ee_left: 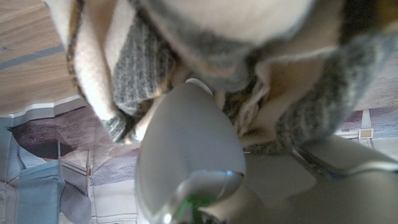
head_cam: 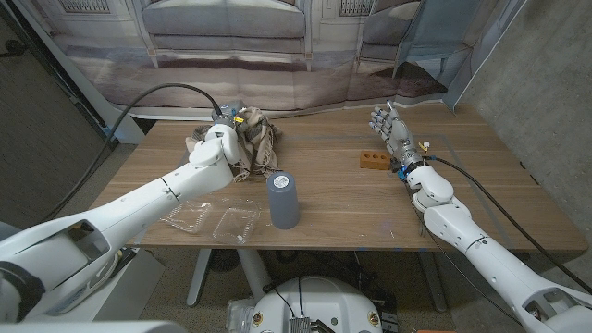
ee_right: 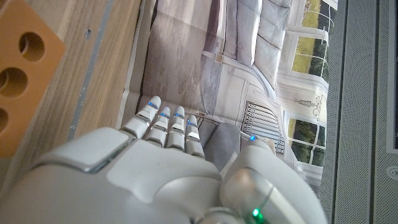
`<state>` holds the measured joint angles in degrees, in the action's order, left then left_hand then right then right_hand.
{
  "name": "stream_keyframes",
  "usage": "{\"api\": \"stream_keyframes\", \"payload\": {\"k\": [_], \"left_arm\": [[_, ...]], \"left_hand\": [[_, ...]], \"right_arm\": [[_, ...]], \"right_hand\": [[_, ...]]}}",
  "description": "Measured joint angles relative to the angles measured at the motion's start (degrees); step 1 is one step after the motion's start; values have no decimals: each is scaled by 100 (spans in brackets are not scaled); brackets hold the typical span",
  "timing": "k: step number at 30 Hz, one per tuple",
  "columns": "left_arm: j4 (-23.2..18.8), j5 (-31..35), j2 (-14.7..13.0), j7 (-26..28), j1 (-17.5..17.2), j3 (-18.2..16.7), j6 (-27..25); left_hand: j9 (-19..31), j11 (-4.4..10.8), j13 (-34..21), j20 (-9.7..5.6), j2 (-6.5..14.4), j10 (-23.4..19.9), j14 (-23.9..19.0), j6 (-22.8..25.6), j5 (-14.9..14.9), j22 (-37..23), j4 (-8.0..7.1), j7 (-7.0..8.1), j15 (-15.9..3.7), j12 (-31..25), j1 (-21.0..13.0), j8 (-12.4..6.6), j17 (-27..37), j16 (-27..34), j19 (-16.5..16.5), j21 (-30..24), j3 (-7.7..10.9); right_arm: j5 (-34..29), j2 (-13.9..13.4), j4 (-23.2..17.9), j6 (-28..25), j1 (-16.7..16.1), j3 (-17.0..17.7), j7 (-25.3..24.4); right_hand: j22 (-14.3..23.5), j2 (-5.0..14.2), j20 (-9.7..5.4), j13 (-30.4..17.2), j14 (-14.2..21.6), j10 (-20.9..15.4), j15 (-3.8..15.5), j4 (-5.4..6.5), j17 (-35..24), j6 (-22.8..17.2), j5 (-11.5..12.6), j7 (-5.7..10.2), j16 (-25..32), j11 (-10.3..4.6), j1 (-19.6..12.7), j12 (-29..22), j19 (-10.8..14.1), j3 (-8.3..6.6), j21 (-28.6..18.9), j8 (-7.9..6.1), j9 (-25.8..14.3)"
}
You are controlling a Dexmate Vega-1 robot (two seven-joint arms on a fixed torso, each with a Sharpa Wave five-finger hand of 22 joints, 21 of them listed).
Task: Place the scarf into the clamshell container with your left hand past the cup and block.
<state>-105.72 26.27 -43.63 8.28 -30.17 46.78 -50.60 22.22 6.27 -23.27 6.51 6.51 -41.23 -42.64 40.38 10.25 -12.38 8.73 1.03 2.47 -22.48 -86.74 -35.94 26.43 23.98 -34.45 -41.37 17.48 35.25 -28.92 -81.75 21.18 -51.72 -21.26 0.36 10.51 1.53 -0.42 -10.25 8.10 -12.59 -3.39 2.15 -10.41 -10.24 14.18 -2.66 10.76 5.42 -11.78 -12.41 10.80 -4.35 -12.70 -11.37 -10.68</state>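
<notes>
Gripping the scarf (head_cam: 254, 141) at the table's far left, the left hand (head_cam: 225, 139) had closed into the bunched fabric.

The load should be lifted clear of the tabletop, then carried around the cup (head_cam: 282, 200) to the open clamshell container (head_cam: 217, 219) at the near edge, well apart from the block (head_cam: 372, 160). The right hand (head_cam: 392, 129) stood open and empty, fingers level. Cloth hid the left fingers, so grip depth was unclear; the container's clear walls were hard to trace.
</notes>
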Motion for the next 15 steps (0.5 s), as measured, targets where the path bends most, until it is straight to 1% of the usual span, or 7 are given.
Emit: {"api": "stream_keyframes", "payload": {"k": [6, 10, 15], "left_arm": [[-207, 127, -67, 16, -63, -61, -154], [-304, 210, -87, 16, -92, -84, -251], [-393, 257, -123, -4, -123, -134, -343]], "left_hand": [[19, -30, -33, 0, 0, -32, -4, 0, 1, 0, 15, -1, 0, 2, 0, -4, 1, -4, 0, -68, 15], [26, -30, -50, -31, -4, -32, -5, 0, 1, 1, 15, -1, -1, 3, -4, -4, 2, -8, 31, -109, 15], [26, -23, -83, -31, -71, -38, -13, 16, 45, 19, 15, -17, -10, 4, -71, -10, 3, -10, 31, -167, 16]], "right_arm": [[-2, 31, 51, 47, 52, -18, 49], [-1, 45, 76, 74, 67, -23, 79], [9, 60, 118, 86, 91, -31, 109]], "right_hand": [[0, 0, 0, 0, 0, 0, 0, 0, 0, 0, 0, 0, 0, 0, 0, 0, 0, 0, 23, 0, 0], [0, 0, 0, 0, 0, 0, 0, 0, 0, 0, 0, 0, 0, 0, 0, 0, 0, 0, 22, 0, 0], [0, 0, 0, 0, 0, 0, 1, 0, 0, 0, 0, 0, 0, 0, 0, 0, 0, 0, 22, 0, 0]]}}
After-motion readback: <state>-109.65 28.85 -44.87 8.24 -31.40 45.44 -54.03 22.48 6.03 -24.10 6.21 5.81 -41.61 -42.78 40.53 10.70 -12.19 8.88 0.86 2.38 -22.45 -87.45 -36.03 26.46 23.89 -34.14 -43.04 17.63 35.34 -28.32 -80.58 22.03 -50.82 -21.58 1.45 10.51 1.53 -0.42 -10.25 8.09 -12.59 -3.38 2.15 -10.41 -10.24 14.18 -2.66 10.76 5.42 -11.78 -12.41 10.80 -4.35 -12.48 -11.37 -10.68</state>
